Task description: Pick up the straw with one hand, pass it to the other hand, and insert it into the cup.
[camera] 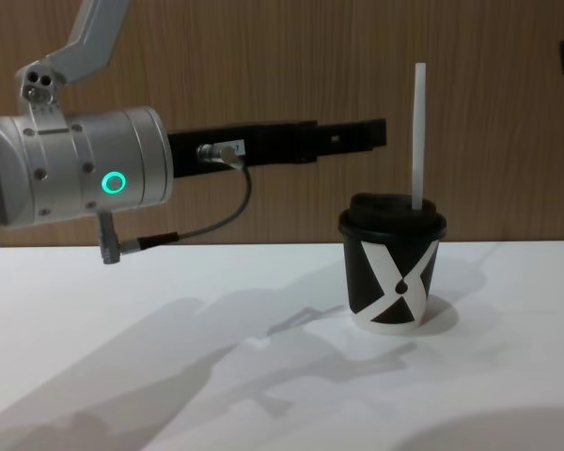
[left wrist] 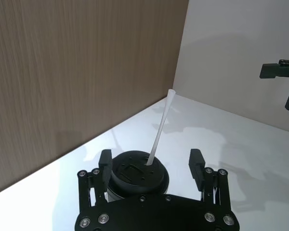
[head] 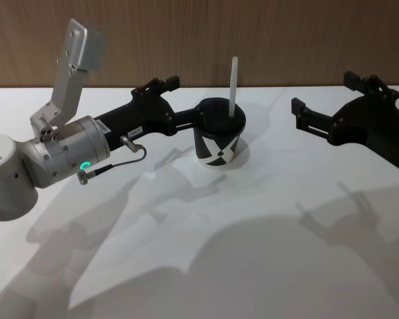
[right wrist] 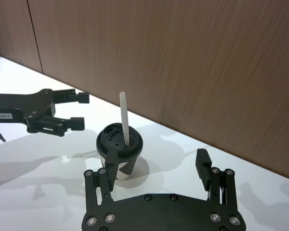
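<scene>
A white desk [head: 253, 266], marked by soft grey shadows, meets a brown wood-grain wall panel [head: 266, 40] running along its far edge.

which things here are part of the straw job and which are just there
Part of the job:
- straw, standing in the cup's lid
- cup
- left gripper, jaws open, beside the cup
- right gripper, jaws open, off to the cup's right

Just there:
- white table
- wooden wall
</scene>
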